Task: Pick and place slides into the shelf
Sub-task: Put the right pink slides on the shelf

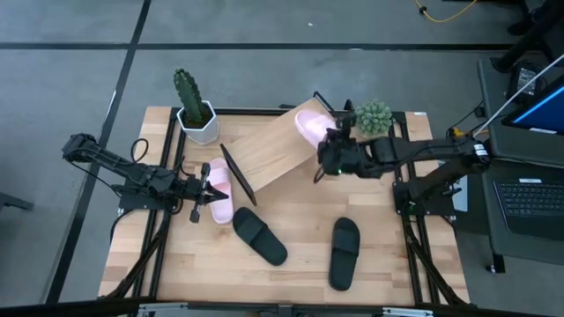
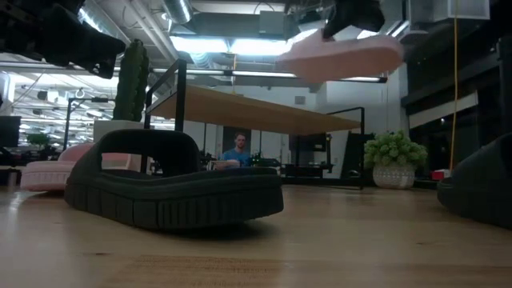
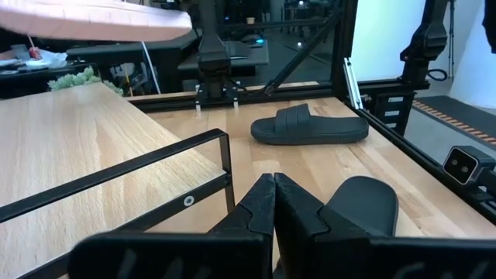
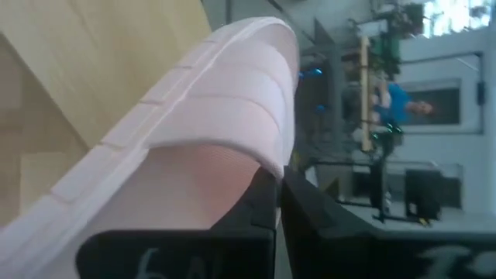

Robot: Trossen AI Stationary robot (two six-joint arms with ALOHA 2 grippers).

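My right gripper (image 1: 328, 151) has its two dark fingers (image 4: 310, 225) pinched tight on the edge of a pale pink slide (image 1: 312, 124), holding it in the air above the upper right end of the shelf (image 1: 275, 150). In the low view this slide (image 2: 340, 56) hangs clear above the shelf's board, with daylight between them. The shelf is a slanted light-wood board on a thin black wire frame, standing near the far edge of the table (image 1: 300, 264), about midway along it. My left gripper (image 1: 204, 192) has its fingers (image 3: 260, 205) pressed together with nothing between them; it hovers beside the shelf's lower left end, near the left edge of the table. The second pink slide (image 1: 219, 188) lies on the table just under and beside that gripper. Two black slides lie apart nearer the front edge: one black slide (image 1: 259, 235) at the middle, angled, and the other black slide (image 1: 344, 254) to its right, nearly upright in the overhead view. A cactus in a white pot (image 1: 194, 110) stands at the far edge left of the shelf, and a round green plant (image 1: 374, 117) stands toward the far right corner. Beyond the table, a person in a blue top (image 2: 238, 152) sits in the room.
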